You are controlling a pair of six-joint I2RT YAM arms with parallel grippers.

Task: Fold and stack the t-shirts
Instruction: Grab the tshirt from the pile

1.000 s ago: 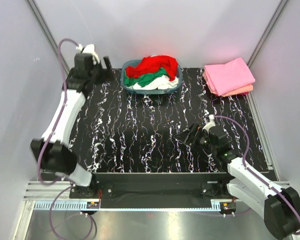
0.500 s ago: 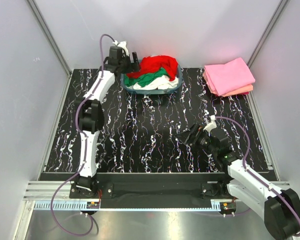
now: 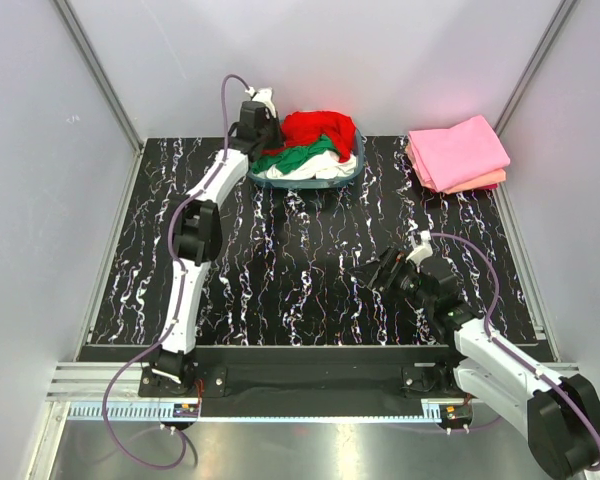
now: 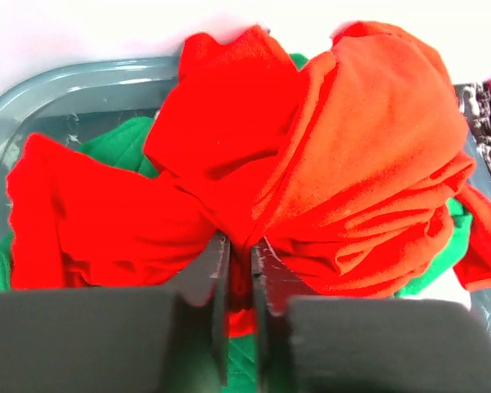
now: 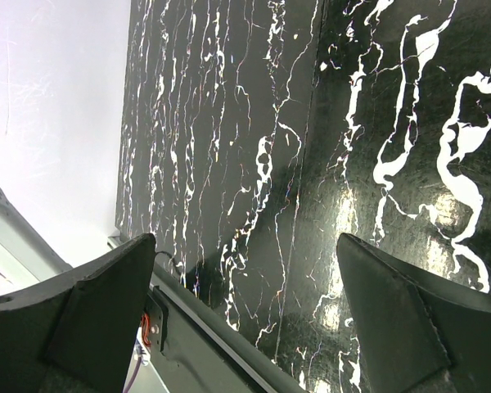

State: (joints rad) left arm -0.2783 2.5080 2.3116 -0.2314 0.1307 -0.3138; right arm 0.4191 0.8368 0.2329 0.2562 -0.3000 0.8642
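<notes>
A blue-grey basket [image 3: 357, 160] at the back of the table holds a crumpled red t-shirt [image 3: 320, 128] on top of a green one [image 3: 295, 158] and a white one [image 3: 318, 171]. My left gripper [image 3: 264, 130] reaches over the basket's left rim. In the left wrist view its jaws [image 4: 240, 270] are shut on a fold of the red t-shirt [image 4: 327, 139], with green cloth [image 4: 119, 141] underneath. A folded pink t-shirt [image 3: 458, 150] lies on a salmon one [image 3: 488, 180] at the back right. My right gripper [image 3: 384, 272] hovers open and low at the front right, holding nothing [image 5: 245, 246].
The table top is black marble-patterned [image 3: 280, 260], with grey walls on three sides. A metal rail [image 3: 310, 410] runs along the near edge. The basket wall [image 4: 57, 94] curves round the clothes in the left wrist view.
My left arm swung from the back-left corner over to the basket, and its jaws closed on the red t-shirt. The right arm has stayed put and open.
</notes>
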